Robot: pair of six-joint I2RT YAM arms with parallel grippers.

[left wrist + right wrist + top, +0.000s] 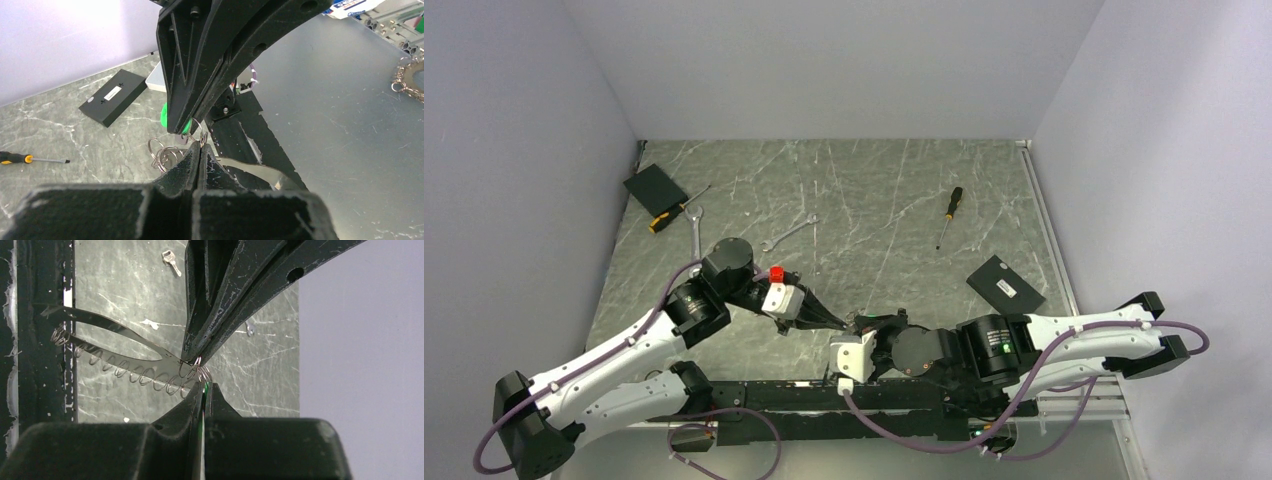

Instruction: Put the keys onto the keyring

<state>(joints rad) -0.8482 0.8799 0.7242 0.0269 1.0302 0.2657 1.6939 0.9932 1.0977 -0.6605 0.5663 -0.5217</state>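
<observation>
My two grippers meet tip to tip above the table's near edge. The left gripper (pixel 841 323) (pixel 200 148) is shut on a thin wire ring of the keyring (pixel 201 137), a string of small grey linked rings (pixel 145 376) that trails off to the left in the right wrist view. Pressing in from the opposite side, the right gripper (pixel 862 327) (pixel 205 385) is shut on the green-headed key (pixel 164 113); only a green sliver (pixel 202 412) shows between its jaws. A plain silvery key (pixel 171 262) lies flat on the marble further out.
Two wrenches (pixel 790 232) (pixel 696 230), two screwdrivers (pixel 949 212) (pixel 675 214) and two black boxes (pixel 655 188) (pixel 1005 284) lie on the marble table. A looped metal chain (pixel 406 82) rests on the grey plate. Black rail and peeled tape (pixel 255 170) run below the grippers.
</observation>
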